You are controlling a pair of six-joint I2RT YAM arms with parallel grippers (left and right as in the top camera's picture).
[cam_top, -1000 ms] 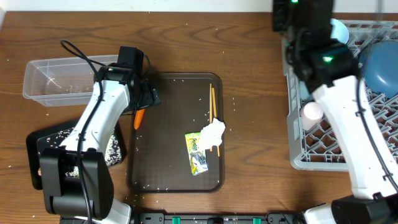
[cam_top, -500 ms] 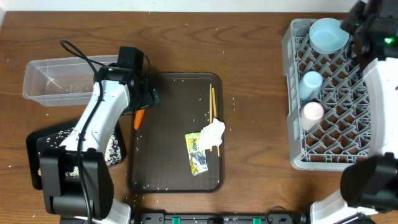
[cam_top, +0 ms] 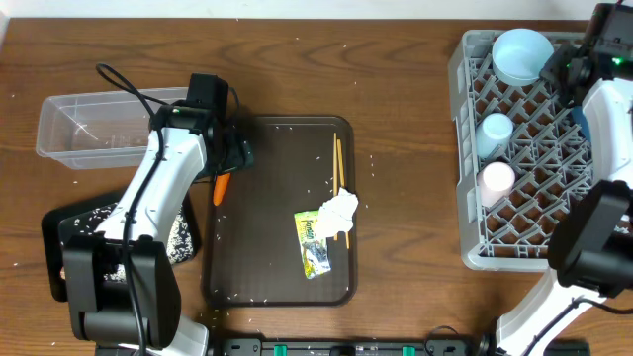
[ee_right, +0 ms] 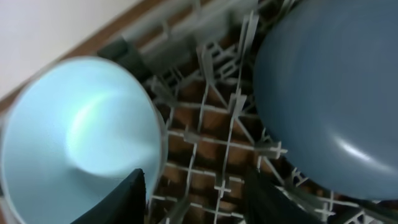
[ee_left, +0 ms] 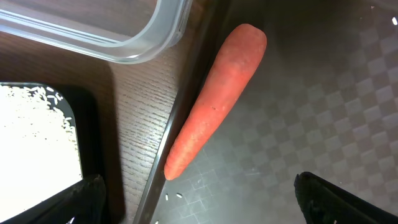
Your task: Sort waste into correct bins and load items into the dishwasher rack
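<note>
The orange carrot (ee_left: 214,102) (cam_top: 222,186) lies just inside the left rim of the dark-brown serving tray (cam_top: 277,282). My left gripper (ee_left: 202,202) (cam_top: 233,156) hovers above the carrot, open and empty. The napkin (cam_top: 339,210), wrapper (cam_top: 315,243) and chopsticks (cam_top: 339,163) rest on that tray. In the grey rack (cam_top: 534,213) stand the pale-blue bowl (cam_top: 522,54) (ee_right: 74,137), light-blue cup (cam_top: 493,129) and pink cup (cam_top: 497,178). My right gripper (ee_right: 196,202) (cam_top: 579,61) is open above the lattice, between the bowl and the large blue plate (ee_right: 329,93).
The clear tub (cam_top: 94,124) (ee_left: 124,31) sits at the back left. The black tray (cam_top: 74,222) (ee_left: 93,124), holding white rice (ee_left: 37,137), lies in front of it. Loose rice grains dot the serving tray and the table around it.
My right arm has swung away from the rack's left side to its far right corner, uncovering the bowl and cups. Its jaws have narrowed somewhat. The left arm has stayed still.
</note>
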